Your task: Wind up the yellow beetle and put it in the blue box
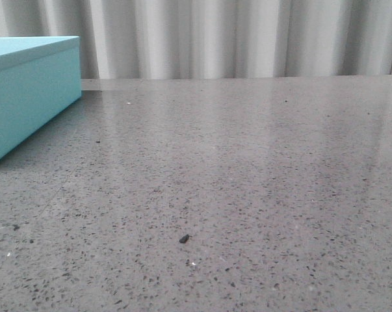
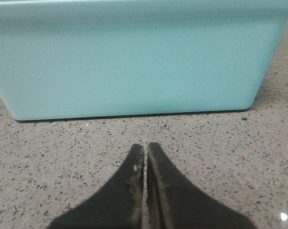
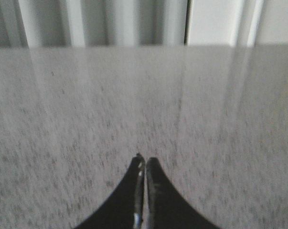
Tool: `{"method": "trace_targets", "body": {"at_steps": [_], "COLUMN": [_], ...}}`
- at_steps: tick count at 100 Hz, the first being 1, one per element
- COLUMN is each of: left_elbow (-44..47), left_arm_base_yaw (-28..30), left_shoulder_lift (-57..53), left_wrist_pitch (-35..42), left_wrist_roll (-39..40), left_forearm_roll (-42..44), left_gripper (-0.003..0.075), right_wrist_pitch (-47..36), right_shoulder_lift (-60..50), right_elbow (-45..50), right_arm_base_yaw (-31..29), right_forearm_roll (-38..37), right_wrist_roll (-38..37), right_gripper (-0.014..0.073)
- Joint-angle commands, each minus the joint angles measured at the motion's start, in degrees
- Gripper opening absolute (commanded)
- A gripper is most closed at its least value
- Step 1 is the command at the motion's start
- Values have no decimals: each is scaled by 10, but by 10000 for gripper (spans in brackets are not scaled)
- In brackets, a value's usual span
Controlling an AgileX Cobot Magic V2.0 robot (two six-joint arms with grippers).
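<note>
The blue box (image 1: pixel 26 91) stands at the far left of the table in the front view, its top open. It fills the upper part of the left wrist view (image 2: pixel 134 62). My left gripper (image 2: pixel 145 147) is shut and empty, low over the table a short way in front of the box's side wall. My right gripper (image 3: pixel 145 160) is shut and empty over bare speckled tabletop. The yellow beetle is out of view in every frame. Neither gripper shows in the front view.
The grey speckled table (image 1: pixel 248 182) runs back to a pale pleated curtain (image 1: pixel 235 36). A small dark speck (image 1: pixel 184 238) lies on the table near the front. The table's far edge shows in the right wrist view (image 3: pixel 134 46).
</note>
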State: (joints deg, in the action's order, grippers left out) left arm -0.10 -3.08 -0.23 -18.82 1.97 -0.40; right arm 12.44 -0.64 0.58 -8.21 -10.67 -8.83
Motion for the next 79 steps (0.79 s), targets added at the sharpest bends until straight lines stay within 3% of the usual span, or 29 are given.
{"method": "trace_targets", "body": {"at_steps": [1, 13, 79], "left_elbow": [16, 16, 16], "left_arm_base_yaw": [0, 0, 0], "left_shoulder_lift": [-18, -18, -18], "left_wrist_pitch": [30, 30, 30], "left_wrist_roll": [5, 5, 5], "left_forearm_roll": [-5, -5, -5], "left_gripper": [-21, -21, -21], "right_wrist_pitch": [6, 50, 50], "right_shoulder_lift": [-11, -11, -11], "right_elbow": [12, 12, 12], "right_arm_base_yaw": [-4, -4, -4], "right_forearm_roll": [39, 70, 70], "right_wrist_roll": [49, 80, 80], "right_gripper": [-41, -41, -41]}}
